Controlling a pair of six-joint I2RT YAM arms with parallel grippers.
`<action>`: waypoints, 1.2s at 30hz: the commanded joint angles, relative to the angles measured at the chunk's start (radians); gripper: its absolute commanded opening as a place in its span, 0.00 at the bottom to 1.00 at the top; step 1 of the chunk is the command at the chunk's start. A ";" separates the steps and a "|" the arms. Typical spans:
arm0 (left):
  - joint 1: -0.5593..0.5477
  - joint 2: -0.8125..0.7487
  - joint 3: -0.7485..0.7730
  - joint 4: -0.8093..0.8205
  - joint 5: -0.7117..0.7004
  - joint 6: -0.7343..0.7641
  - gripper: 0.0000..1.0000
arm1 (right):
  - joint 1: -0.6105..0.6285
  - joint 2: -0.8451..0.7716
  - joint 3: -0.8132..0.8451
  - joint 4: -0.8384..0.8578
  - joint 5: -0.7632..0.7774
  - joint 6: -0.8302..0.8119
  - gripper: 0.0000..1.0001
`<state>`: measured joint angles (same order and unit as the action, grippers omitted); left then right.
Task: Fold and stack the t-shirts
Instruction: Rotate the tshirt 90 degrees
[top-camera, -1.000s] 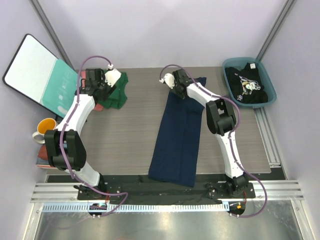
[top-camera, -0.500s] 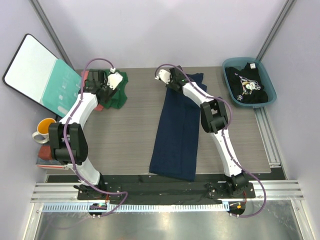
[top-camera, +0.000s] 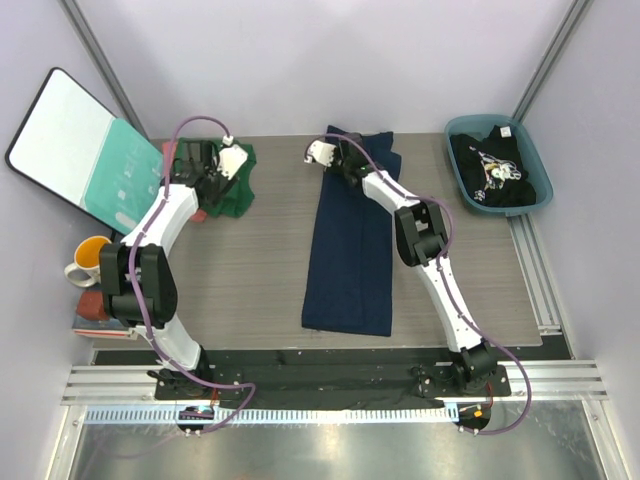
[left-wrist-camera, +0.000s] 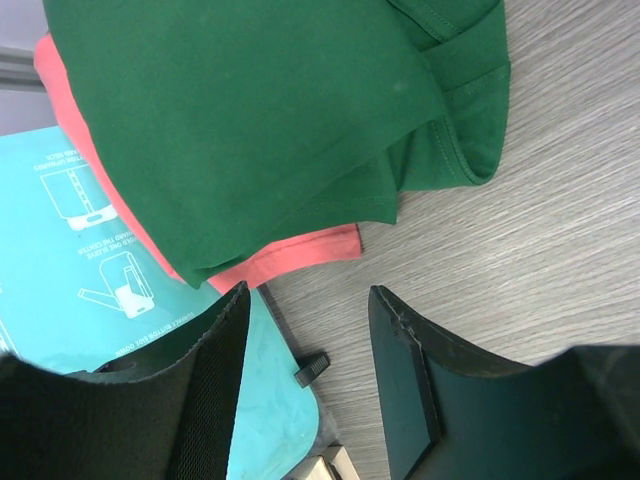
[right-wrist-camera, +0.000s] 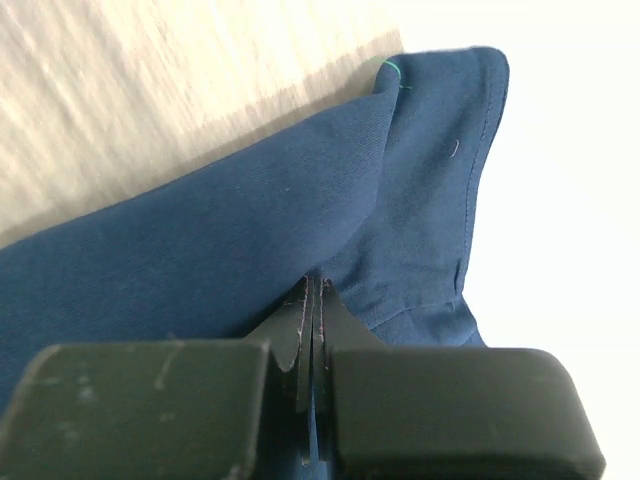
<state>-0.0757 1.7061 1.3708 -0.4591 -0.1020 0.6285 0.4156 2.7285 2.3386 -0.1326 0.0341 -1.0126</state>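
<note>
top external, desk asks: where do the tees lie, and what is the step?
field: navy t-shirt (top-camera: 350, 250) lies as a long folded strip down the middle of the table (top-camera: 250, 280); right gripper (top-camera: 338, 165) pinches its far end. green t-shirt (top-camera: 232, 190) sits on the salmon-pink t-shirt (top-camera: 200, 213) at far left, beside the teal-and-white board (top-camera: 70, 150). black t-shirt (top-camera: 490, 170) waits in the blue bin (top-camera: 540, 185) at far right. the step reads as squaring the strip before an end-over-end fold. it is best done by drawing the pinched end low and straight, so the side edges run parallel.

desk: left wrist?
field: left gripper (left-wrist-camera: 305, 310) hangs with jaws spread, nothing between them, over bare wood just beside the pink hem and the board's corner. the stack runs off the top of the frame, so how square it sits is hard to judge.

desk: right wrist?
field: right gripper (right-wrist-camera: 315, 290) has its fingers pressed together on a fold of navy cloth near a stitched hem corner. how many layers are caught is hidden behind the fingers, and the frame's right side is washed out white.
</note>
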 joint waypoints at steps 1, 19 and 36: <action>-0.015 0.007 0.005 0.003 -0.028 -0.030 0.51 | 0.015 0.102 0.059 0.059 -0.094 -0.078 0.01; -0.099 -0.045 -0.041 0.062 -0.128 -0.052 0.50 | 0.083 -0.031 -0.056 0.712 0.291 -0.017 0.23; -0.214 -0.515 -0.421 -0.030 0.587 0.762 0.84 | 0.074 -1.295 -1.189 -0.198 -0.101 -0.205 0.86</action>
<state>-0.2417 1.3354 1.0966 -0.4377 0.2401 1.0245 0.4923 1.6669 1.4479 0.0383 0.1196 -1.0107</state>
